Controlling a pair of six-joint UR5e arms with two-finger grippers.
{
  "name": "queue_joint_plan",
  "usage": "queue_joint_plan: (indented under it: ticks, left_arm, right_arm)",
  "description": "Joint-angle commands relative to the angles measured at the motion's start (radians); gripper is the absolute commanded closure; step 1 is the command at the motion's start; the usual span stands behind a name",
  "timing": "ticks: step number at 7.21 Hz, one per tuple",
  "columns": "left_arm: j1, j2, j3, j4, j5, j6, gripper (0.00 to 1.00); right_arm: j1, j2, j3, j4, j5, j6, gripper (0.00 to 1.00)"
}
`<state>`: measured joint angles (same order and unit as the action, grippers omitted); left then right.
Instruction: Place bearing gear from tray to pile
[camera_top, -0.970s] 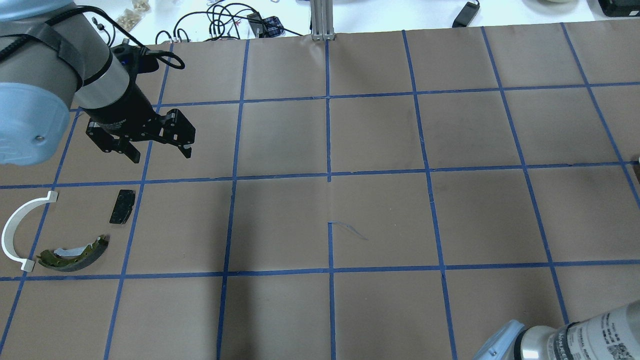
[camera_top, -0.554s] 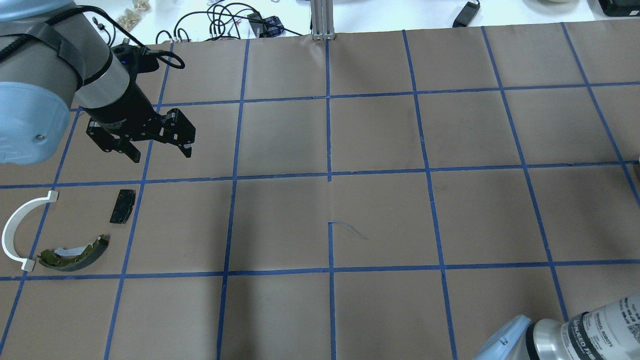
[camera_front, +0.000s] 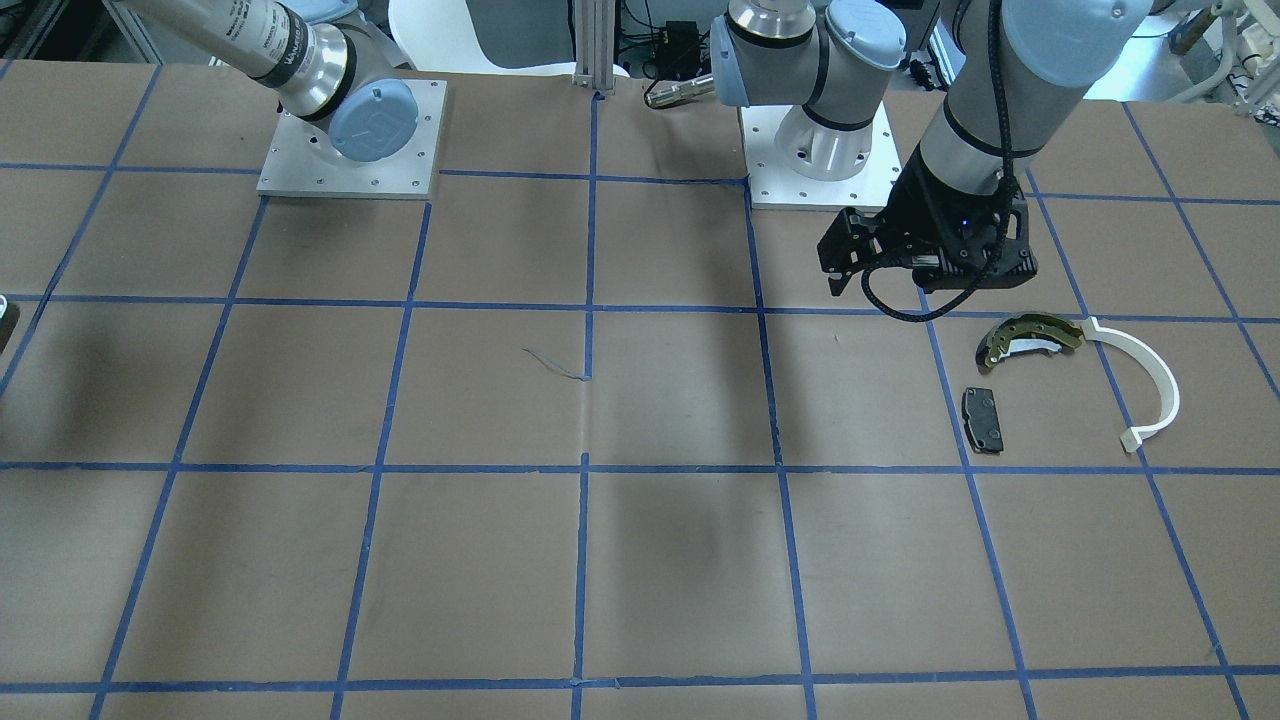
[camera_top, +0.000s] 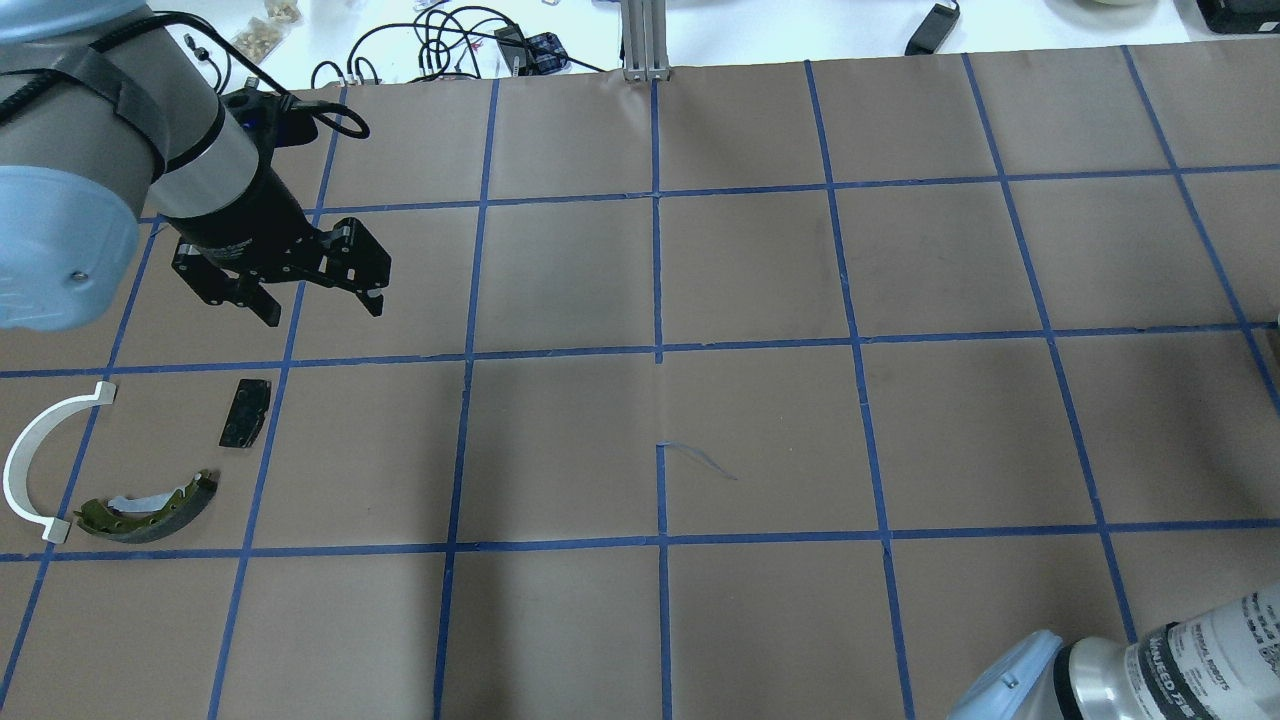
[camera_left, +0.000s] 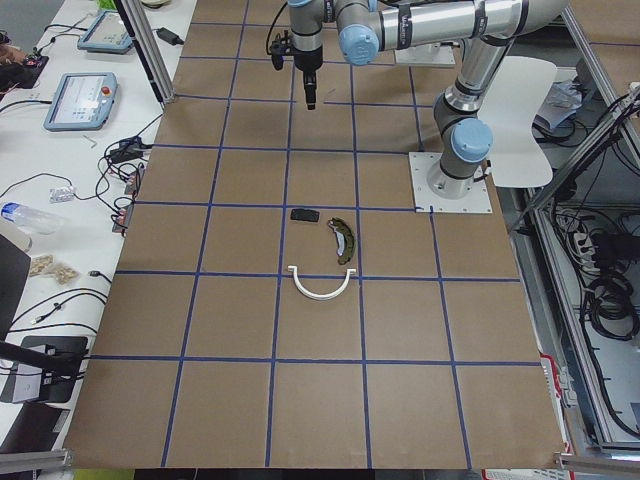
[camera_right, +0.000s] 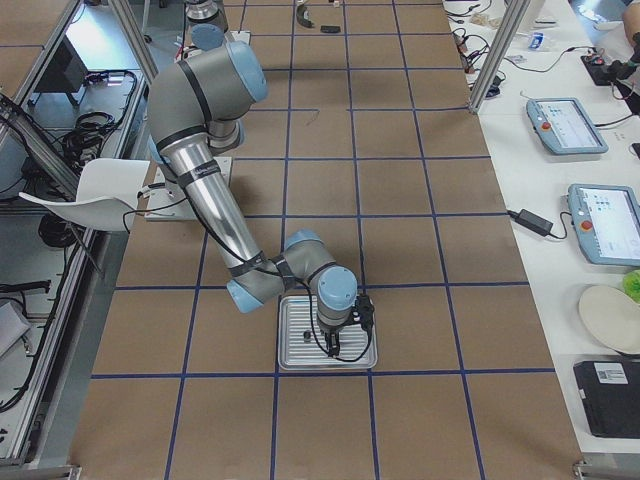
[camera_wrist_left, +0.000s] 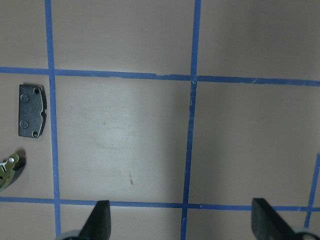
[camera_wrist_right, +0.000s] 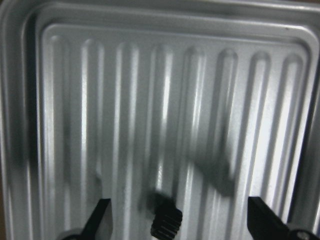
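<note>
A small black toothed bearing gear (camera_wrist_right: 167, 223) lies on the ribbed metal tray (camera_wrist_right: 150, 100). My right gripper (camera_wrist_right: 182, 222) is open just above the tray, with the gear between its fingers; I cannot tell if they touch it. The exterior right view shows it over the tray (camera_right: 290, 360). The pile lies at the table's left: an olive-gold brake shoe (camera_top: 150, 505), a white arc (camera_top: 30, 460) and a black pad (camera_top: 245, 412). My left gripper (camera_top: 323, 312) is open and empty, hovering just beyond the pad (camera_wrist_left: 32, 110).
The table is brown paper with a blue tape grid (camera_top: 660, 350). Cables (camera_top: 440, 45) and a metal post (camera_top: 645, 40) sit at the far edge. The arms' base plates (camera_front: 350, 140) stand on the robot's side. Tablets (camera_right: 565, 125) lie on a side bench.
My right arm's elbow has shifted slightly right and up in the overhead view. My left gripper and the pile have not moved.
</note>
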<state>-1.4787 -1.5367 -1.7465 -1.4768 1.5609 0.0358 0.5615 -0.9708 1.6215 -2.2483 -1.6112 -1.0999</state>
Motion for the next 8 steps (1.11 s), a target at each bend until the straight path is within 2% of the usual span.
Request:
queue_joint_plan:
  ticks: [1, 2, 3, 4, 5, 8]
  left_arm:
    - [0.0, 0.0, -0.001, 0.0, 0.001, 0.001, 0.0]
    - [0.0, 0.0, -0.001, -0.002, 0.001, 0.001, 0.0]
    - [0.0, 0.0, 0.001, 0.0, 0.001, -0.001, 0.0]
    - [-0.002, 0.001, 0.001, 0.0, 0.001, 0.001, 0.0]
    - [-0.002, 0.001, -0.001, -0.002, 0.001, 0.001, 0.0]
    - [-0.002, 0.003, -0.021, 0.024, 0.001, -0.001, 0.0]
  right_arm:
    - [0.0, -0.006, 0.008, 0.03, -0.042, 0.006, 0.3]
    - [0.0, -0.038, 0.003, 0.099, -0.079, 0.014, 0.31]
    - [0.0, -0.054, 0.011, 0.107, -0.076, 0.012, 0.34]
    - [0.0, -0.048, 0.011, 0.098, -0.072, 0.0, 0.46]
    - [0.0, -0.045, 0.008, 0.087, -0.067, -0.001, 0.51]
    - [0.0, -0.01, 0.006, 0.072, -0.062, 0.0, 0.51]
